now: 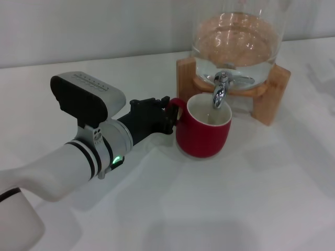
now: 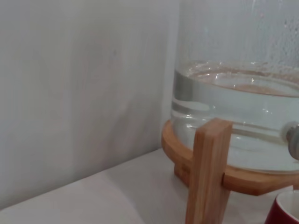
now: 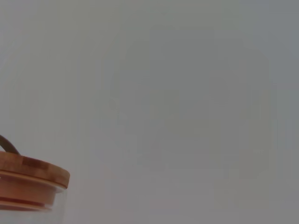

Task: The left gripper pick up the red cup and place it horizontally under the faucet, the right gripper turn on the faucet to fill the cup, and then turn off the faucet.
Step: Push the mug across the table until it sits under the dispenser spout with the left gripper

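Red cup (image 1: 203,132) is sitting upright on the white table (image 1: 251,198) at the centre of the head view, its open mouth directly beneath the faucet (image 1: 222,89) spout so water would be falling straight in. Left gripper (image 1: 168,116) is reaching in from the lower left and closing on the cup's handle, seemingly steadying it. Behind, the glass dispenser (image 1: 235,36) is resting on its wooden stand (image 1: 272,91). Right gripper is showing in no view, so its state cannot be told.
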